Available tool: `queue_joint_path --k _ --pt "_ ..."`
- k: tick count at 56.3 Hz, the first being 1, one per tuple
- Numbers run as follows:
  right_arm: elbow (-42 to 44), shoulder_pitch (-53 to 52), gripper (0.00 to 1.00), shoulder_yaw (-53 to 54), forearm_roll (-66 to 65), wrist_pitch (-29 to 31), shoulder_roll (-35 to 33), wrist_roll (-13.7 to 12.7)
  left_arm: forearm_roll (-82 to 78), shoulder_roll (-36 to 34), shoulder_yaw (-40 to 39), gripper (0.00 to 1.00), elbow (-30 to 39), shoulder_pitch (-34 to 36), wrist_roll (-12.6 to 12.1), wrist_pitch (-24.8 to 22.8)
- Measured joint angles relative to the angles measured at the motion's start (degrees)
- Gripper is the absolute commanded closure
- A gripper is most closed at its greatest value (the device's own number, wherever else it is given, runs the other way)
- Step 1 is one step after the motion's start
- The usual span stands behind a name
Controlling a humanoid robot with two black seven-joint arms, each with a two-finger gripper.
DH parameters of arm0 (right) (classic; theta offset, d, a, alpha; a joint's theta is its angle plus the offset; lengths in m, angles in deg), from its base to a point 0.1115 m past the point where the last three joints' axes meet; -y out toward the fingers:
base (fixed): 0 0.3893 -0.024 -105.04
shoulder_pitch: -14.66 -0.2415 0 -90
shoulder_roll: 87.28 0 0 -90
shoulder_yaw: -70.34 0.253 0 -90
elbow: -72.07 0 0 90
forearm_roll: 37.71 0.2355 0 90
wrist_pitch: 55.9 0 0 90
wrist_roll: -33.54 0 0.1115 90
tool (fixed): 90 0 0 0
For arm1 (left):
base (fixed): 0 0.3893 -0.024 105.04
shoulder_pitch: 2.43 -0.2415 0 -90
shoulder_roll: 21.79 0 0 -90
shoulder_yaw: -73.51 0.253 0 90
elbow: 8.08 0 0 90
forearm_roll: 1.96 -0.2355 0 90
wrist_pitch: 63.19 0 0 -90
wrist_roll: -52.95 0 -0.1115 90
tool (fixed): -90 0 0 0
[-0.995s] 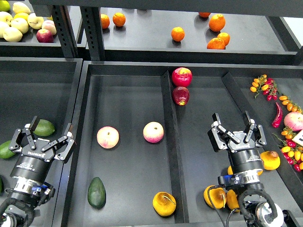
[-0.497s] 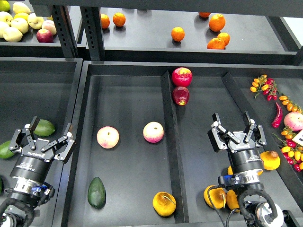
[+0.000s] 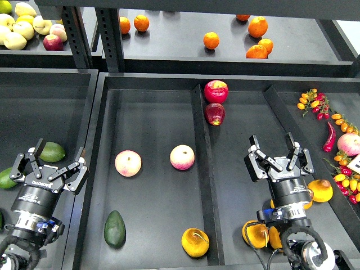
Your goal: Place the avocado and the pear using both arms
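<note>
Largest of all, a wide matte-black tray split by a raised black divider running from twelve to six o'clock. Next in size, two black arms: left gripper at about eight o'clock, outside the tray's left wall, jaws spread wide and pinching nothing; right gripper at about four o'clock, over the right compartment, jaws likewise spread and empty. Then the fruit of the task, both in the left compartment and both free of any grip: dark green matte teardrop avocado at seven o'clock, near the tray's left wall; roundish golden-orange pear with a brown blotch at six o'clock, just beside the divider. Further up the same compartment, two pink-and-yellow peaches side by side but apart; at twelve o'clock, against the divider's far end, two red apples, one just behind the other. Outside the tray at nine o'clock, a lighter green avocado just behind the left gripper. Judged from this: either the fruit already set down and the grippers clear of it, or the reach not yet begun; no telling which. If pickup remains, calls for swinging the left gripper inward and down over the avocado, and bringing the right gripper across the divider toward the pear, jaws kept spread until astride each fruit.
</note>
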Motion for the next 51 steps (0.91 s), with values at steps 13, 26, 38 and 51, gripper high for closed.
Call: queue_joint_path --k 13,26,38,51 --pt "0.00 0.00 0.00 0.04 -0.08 0.02 0.00 0.00 -0.10 0.00 0.56 0.01 0.00 0.26 -0.14 0.00" --pt "0.00 0.14 0.00 0.05 -0.08 0.05 0.00 0.00 -0.67 0.00 0.03 0.01 0.00 3.26 -0.35 0.00" --pt "0.02 0.18 0.00 0.05 -0.07 0.02 0.00 -0.04 -3.93 -2.62 0.51 0.01 -0.25 11.26 -5.58 0.00" --pt "0.33 0.18 0.00 -0.63 -0.09 0.00 0.00 -0.10 -9.33 -14.21 4.77 0.01 -1.19 23.36 -14.31 0.00"
